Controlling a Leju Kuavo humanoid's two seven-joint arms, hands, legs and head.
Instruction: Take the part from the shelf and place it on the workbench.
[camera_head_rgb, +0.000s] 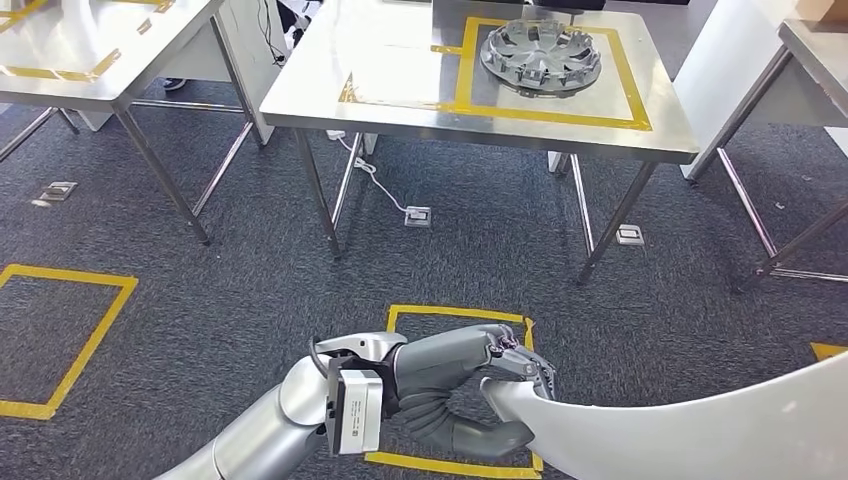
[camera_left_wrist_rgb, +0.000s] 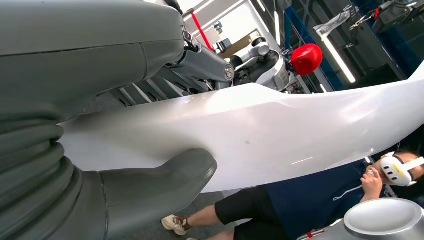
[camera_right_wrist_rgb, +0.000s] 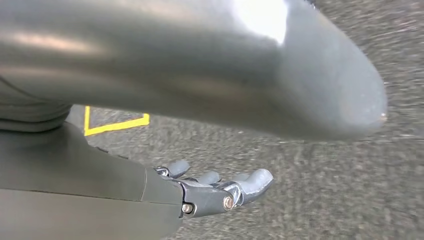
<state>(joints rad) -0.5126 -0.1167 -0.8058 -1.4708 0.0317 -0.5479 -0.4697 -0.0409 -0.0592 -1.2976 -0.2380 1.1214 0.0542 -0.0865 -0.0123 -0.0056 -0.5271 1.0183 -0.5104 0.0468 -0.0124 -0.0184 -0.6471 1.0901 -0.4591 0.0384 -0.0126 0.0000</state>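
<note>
The part is a long, curved, glossy white panel (camera_head_rgb: 700, 430) that runs from the bottom centre of the head view out past the right edge. My left hand (camera_head_rgb: 480, 390) grips its near end, fingers over the top edge and thumb under it. In the left wrist view the panel (camera_left_wrist_rgb: 280, 130) spans the picture with my thumb (camera_left_wrist_rgb: 165, 180) pressed on its face. My right hand (camera_right_wrist_rgb: 215, 190) hangs over the grey carpet, fingers and thumb apart, holding nothing. The steel workbench (camera_head_rgb: 400, 70) stands ahead, with a silver wheel cover (camera_head_rgb: 541, 57) inside a yellow taped rectangle.
More steel tables stand at the far left (camera_head_rgb: 90, 50) and far right (camera_head_rgb: 815, 50). Yellow taped squares (camera_head_rgb: 460, 320) mark the carpet, and a cable and floor socket (camera_head_rgb: 417, 215) lie under the workbench. A person with a headset (camera_left_wrist_rgb: 320, 200) sits close by.
</note>
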